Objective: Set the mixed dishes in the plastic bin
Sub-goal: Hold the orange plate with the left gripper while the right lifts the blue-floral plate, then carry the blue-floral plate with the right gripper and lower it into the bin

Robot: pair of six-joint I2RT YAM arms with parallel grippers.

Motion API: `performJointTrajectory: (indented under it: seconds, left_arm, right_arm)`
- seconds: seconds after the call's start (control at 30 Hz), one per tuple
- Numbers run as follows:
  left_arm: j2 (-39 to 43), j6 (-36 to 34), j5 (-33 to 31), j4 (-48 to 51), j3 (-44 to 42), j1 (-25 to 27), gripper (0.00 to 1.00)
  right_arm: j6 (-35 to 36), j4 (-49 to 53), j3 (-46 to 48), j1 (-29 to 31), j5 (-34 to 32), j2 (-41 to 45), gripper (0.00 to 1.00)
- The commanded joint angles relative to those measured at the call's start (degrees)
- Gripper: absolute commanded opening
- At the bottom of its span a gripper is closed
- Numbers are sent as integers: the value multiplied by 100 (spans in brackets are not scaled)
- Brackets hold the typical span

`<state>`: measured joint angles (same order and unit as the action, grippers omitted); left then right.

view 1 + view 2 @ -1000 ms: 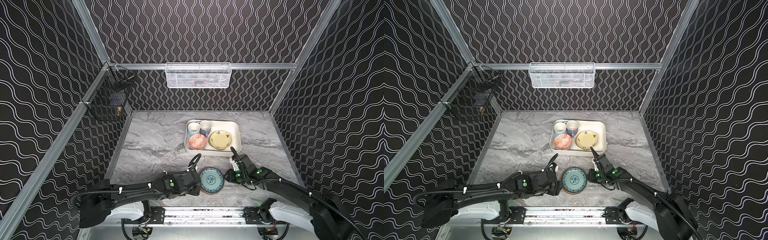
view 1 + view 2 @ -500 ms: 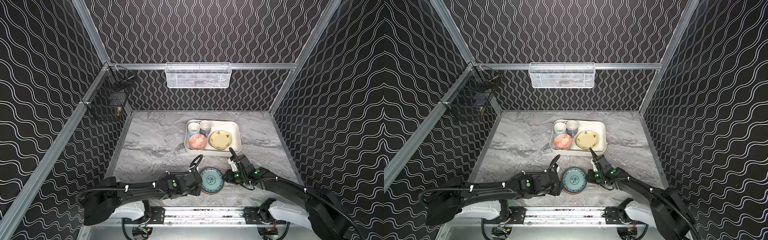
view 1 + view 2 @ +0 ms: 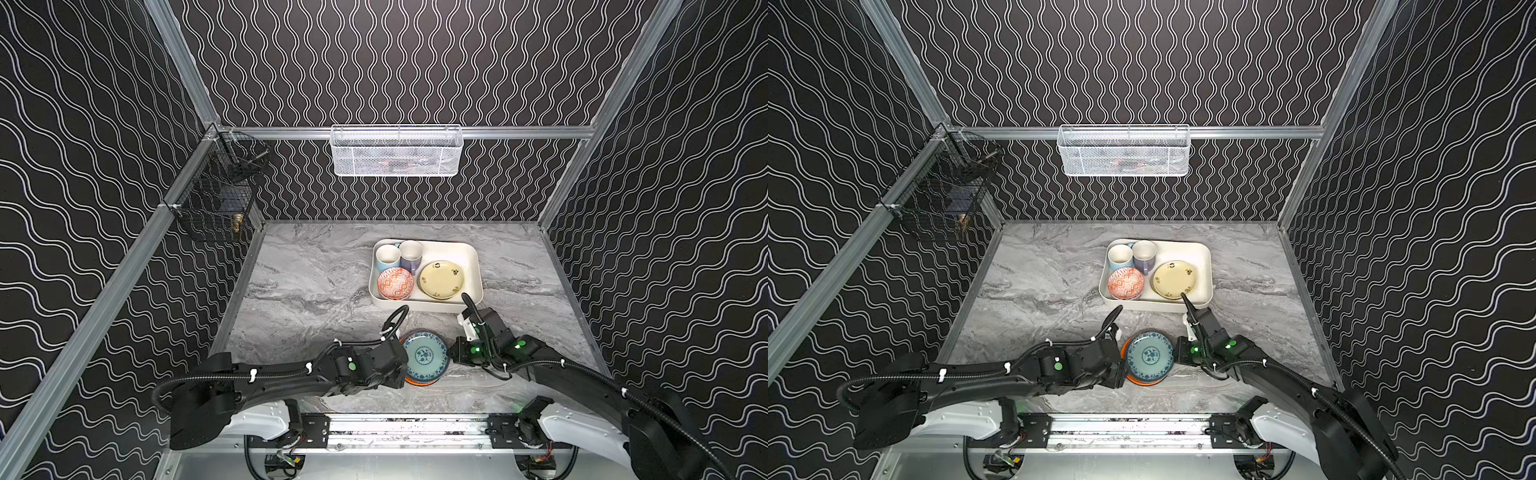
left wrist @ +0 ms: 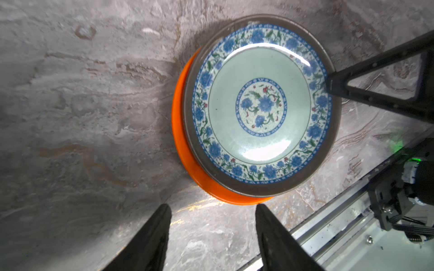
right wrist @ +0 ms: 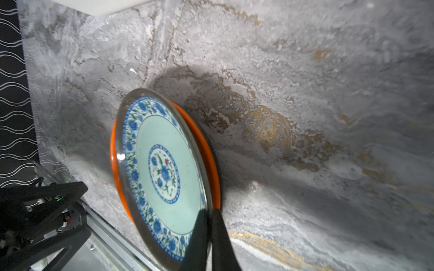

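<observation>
Marbled desk (image 3: pixel 316 291) unchanged; my right gripper (image 5: pixel 209 212), wider a second ago, now pinches the teal-patterned plate (image 4: pixel 258 105) by its rim atop the orange plate (image 4: pixel 185 152); my left gripper (image 4: pixel 211 206) stays spread just beside.

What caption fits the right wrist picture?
Right gripper pinching the rim of the teal-patterned plate, stacked on an orange plate.

Black wavy walls (image 3: pixel 395 62) w/ alu rails (image 3: pixel 519 132), grey marble tabletop (image 3: pixel 316 291), white mesh basket (image 3: pixel 397 151), blk wire basket (image 3: pixel 216 199)
</observation>
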<state>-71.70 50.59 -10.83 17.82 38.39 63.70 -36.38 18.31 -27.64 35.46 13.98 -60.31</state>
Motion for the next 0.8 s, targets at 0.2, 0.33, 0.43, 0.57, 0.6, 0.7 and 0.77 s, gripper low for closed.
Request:
performJointTrajectory:
  seconds: [0.2,0.33,0.43,0.57,0.6,0.7,0.77]
  left_arm:
    - [379,-93,-741,839,317,-7,87]
    - [507,-38,-907,1095,403,-7,98]
    - [623,-42,-1034,1314,508,-7,99]
    - [675,-83,-1334,1680,796,-22,99]
    - [675,-113,-1380,1742,862,-31,98]
    - [658,-235,-1374,1808,1065,-132,98]
    - [617,-366,-1319,1832,1224,-237,99]
  right_arm:
    - [41,271,-294,-22,126,385,0]
    - [13,298,-356,-37,126,456,0]
    - [59,452,-480,-89,15,548,0]
    - [212,798,-772,-206,-306,668,0]
    - [255,891,-869,-252,-383,688,0]
    - [421,1092,-1191,-514,-444,676,0]
    - [563,1202,-1431,-797,-390,609,0]
